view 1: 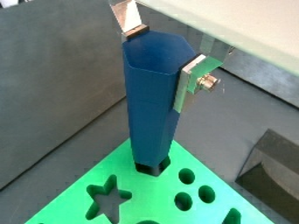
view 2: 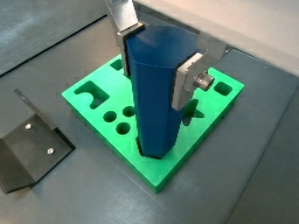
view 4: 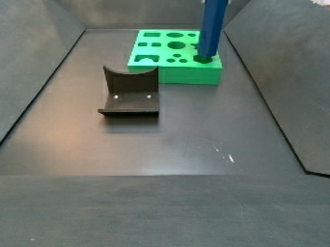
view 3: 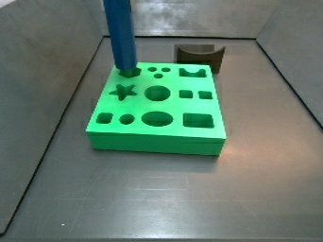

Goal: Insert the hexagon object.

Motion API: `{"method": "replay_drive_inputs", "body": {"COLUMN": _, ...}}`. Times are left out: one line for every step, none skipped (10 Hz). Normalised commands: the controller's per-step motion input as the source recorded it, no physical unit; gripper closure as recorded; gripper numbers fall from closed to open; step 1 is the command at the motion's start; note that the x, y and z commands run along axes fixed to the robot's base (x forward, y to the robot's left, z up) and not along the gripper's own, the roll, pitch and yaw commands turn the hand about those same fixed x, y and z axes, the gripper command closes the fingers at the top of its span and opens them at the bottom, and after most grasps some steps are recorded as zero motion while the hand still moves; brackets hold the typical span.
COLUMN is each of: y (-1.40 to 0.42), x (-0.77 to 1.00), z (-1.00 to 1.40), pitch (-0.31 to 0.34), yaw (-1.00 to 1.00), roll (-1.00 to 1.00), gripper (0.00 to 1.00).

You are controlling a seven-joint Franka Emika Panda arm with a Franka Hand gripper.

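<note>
The hexagon object point(view 1: 152, 105) is a tall blue faceted bar, standing upright. My gripper point(view 1: 160, 61) is shut on its upper part, with one silver finger on each side; it shows the same way in the other wrist view point(view 2: 158, 59). The bar's lower end is just above a hole at a corner of the flat green block point(view 1: 73, 199) with shaped holes. Both side views show the bar point(view 3: 119, 33) point(view 4: 211, 34) just above the block's point(view 3: 158, 142) point(view 4: 168, 75) corner hole. The gripper itself is out of frame in both side views.
The dark fixture point(view 3: 198, 57) stands just behind the green block in a side view, and lies in front of the block in the other side view point(view 4: 129, 92). It shows beside the block in both wrist views point(view 2: 30, 153) point(view 1: 274, 162). Grey walls enclose the floor.
</note>
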Motion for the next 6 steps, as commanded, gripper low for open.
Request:
{"method": "replay_drive_inputs", "body": {"y": 0.0, "x": 0.18, "z": -0.25, "pitch": -0.009, "yaw": -0.14, "roll": -0.1, "gripper": 1.0}}
{"method": "replay_drive_inputs", "body": {"y": 0.01, "x": 0.16, "z": -0.25, "pitch": -0.009, "yaw": -0.14, "roll": -0.09, "gripper": 1.0}}
{"method": "replay_drive_inputs", "body": {"y": 0.0, "x": 0.16, "z": -0.26, "pitch": -0.017, "yaw": -0.15, "roll": -0.09, "gripper": 1.0}}
{"method": "replay_drive_inputs", "body": {"y": 0.0, "x": 0.14, "z": -0.31, "pitch": -0.027, "yaw": -0.15, "roll": -0.08, "gripper": 1.0}}
{"method": "replay_drive_inputs", "body": {"y": 0.0, "x": 0.09, "z": -0.39, "pitch": -0.083, "yaw": -0.14, "roll": -0.09, "gripper": 1.0}}
{"method": "replay_drive_inputs", "body": {"y": 0.01, "x": 0.04, "z": -0.44, "pitch": -0.103, "yaw": -0.13, "roll": -0.07, "gripper": 1.0}}
